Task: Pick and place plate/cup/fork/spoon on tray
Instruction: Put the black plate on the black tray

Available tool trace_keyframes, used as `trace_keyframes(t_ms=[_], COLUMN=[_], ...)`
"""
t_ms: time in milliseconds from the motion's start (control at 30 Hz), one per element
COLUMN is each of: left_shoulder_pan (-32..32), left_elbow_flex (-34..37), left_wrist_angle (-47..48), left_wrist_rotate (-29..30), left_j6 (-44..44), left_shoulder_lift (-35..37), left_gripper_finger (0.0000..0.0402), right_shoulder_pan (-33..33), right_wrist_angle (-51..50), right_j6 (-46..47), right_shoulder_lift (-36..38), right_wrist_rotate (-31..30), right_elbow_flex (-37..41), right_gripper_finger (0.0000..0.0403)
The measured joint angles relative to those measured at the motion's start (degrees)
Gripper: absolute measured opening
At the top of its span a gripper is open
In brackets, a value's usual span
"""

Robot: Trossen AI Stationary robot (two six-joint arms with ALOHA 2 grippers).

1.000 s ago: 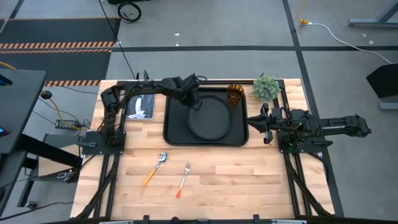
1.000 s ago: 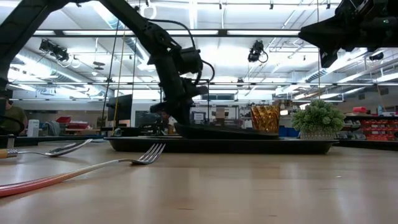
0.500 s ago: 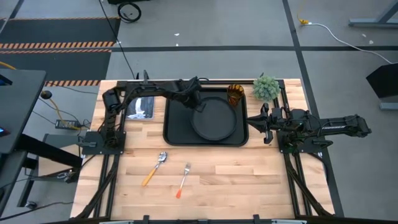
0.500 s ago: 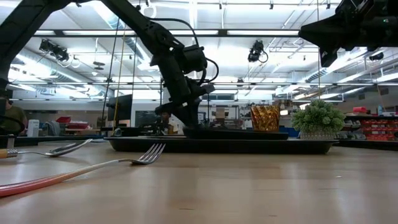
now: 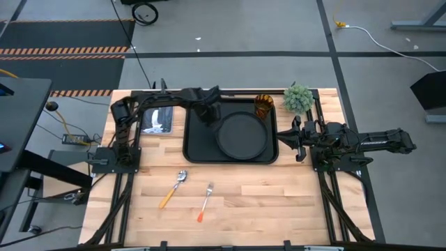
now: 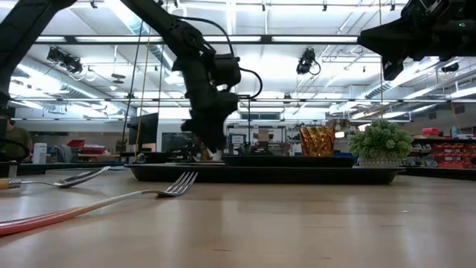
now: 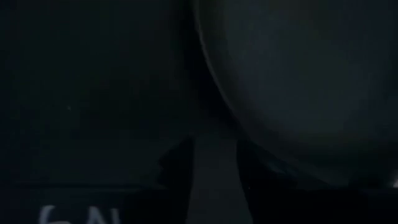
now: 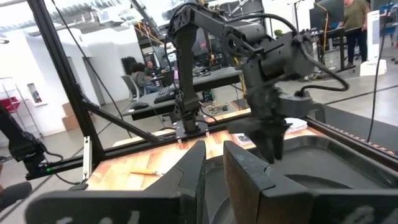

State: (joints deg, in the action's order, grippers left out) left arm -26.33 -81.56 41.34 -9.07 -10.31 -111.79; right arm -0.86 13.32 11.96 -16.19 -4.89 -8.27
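Observation:
The round black plate [image 5: 241, 135] lies flat in the black tray [image 5: 191, 150]; it also fills part of the left wrist view [image 7: 298, 81]. My left gripper [image 5: 209, 115] hangs open just left of the plate's far-left rim, fingers pointing down over the tray floor [image 8: 272, 146]. The amber cup [image 5: 263, 106] stands in the tray's far right corner. On the bare table near the front lie the spoon [image 5: 174, 187] and the fork [image 5: 205, 202]. My right gripper [image 5: 282, 141] waits slightly open beside the tray's right rim.
A small green plant [image 5: 298, 97] stands at the far right, beside the cup. A flat grey object [image 5: 157, 120] lies left of the tray. Bare wood stretches along the table's front around the spoon and fork. People sit in the room beyond [image 8: 146, 68].
The plate, held tilted with its left edge raised, has been lowered until it lies flat in the tray. My left gripper has let go of it.

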Motion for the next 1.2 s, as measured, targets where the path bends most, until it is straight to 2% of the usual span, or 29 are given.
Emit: trace_keyframes(t_ms=[167,267,333,567,767,967,1200], left_shoulder_pan=[1.3,2.7,3.4,5.3,6.5,6.4,7.6], left_elbow_flex=[0.0,0.6,0.8,0.9,0.9,0.9,0.9], left_wrist_angle=[6.7,5.2,3.0,-2.9,0.0,3.4,0.2], left_wrist_rotate=[3.0,7.5,9.7,10.6,14.7,14.9,14.5], left_j6=[17.9,26.4,28.8,28.7,29.6,32.0,32.0], left_shoulder_lift=[0.6,0.5,0.5,0.5,0.9,0.9,-1.6], left_gripper_finger=[0.0122,0.0121,0.0121,0.0121,0.0121,0.0121,0.0121], right_shoulder_pan=[0.0,0.0,0.0,0.0,0.0,0.0,0.0], right_wrist_angle=[0.5,0.4,0.4,1.5,3.9,3.4,3.3], right_j6=[0.9,2.4,3.4,3.5,3.0,1.5,1.4], right_shoulder_lift=[-0.2,-0.6,-1.0,-1.2,-1.2,-1.2,-1.2], right_wrist_rotate=[0.0,0.7,2.1,3.6,3.4,3.0,3.0], right_elbow_flex=[0.0,0.0,0.0,0.0,0.0,0.0,0.0], right_gripper_finger=[0.0064,0.0064,0.0064,0.0064,0.0064,0.0064,0.0064])
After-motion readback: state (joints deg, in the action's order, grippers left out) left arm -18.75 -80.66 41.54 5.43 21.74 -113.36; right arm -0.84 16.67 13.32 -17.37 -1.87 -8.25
